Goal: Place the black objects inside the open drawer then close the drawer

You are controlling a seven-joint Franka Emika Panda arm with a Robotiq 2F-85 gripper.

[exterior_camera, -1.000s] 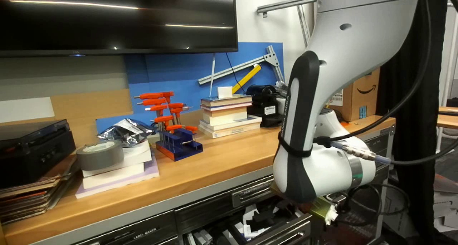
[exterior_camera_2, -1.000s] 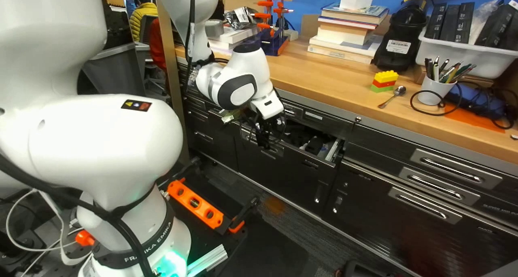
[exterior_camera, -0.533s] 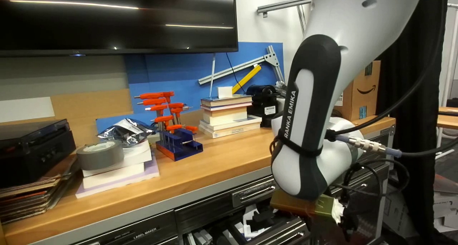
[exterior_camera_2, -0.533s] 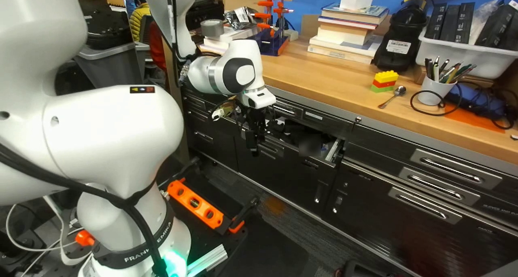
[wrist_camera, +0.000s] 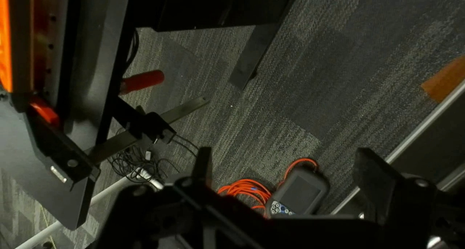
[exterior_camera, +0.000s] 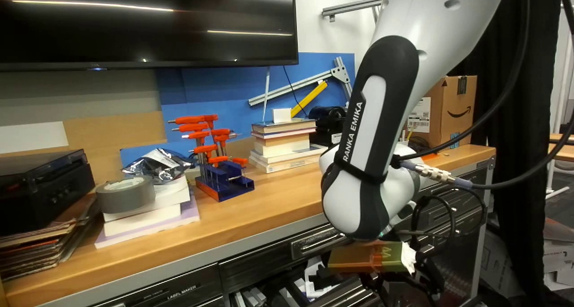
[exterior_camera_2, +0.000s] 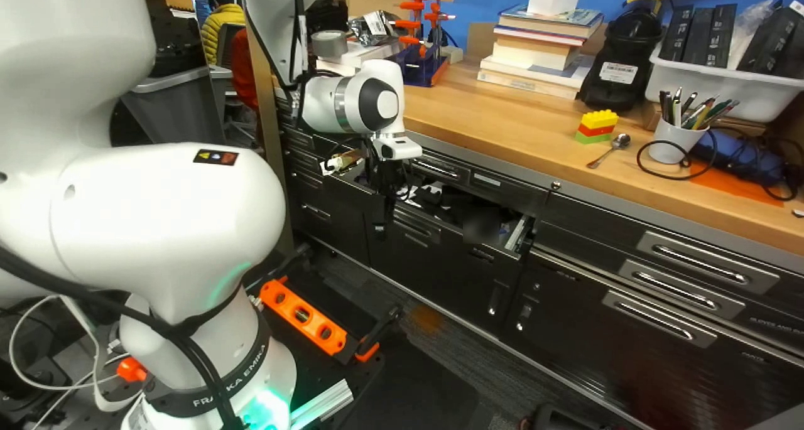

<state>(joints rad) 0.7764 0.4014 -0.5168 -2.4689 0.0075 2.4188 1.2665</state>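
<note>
Gripper (wrist_camera: pixel 283 155) spread wide with nothing in it, I've shifted sideways, so black objects (exterior_camera_2: pixel 429 196) show more clearly inside the open drawer (exterior_camera_2: pixel 453 245); pushing it closed is probably what's left for me.

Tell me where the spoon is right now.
On the right side of an exterior view, the spoon lies on the worktop, beside the bricks and left of the cup.

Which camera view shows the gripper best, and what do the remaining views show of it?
The wrist view: there the gripper is close up, both fingers visible, standing wide apart with nothing held between them. In both exterior views it hangs below the arm, dark against a dark background, so its fingers are hard to make out.
</note>
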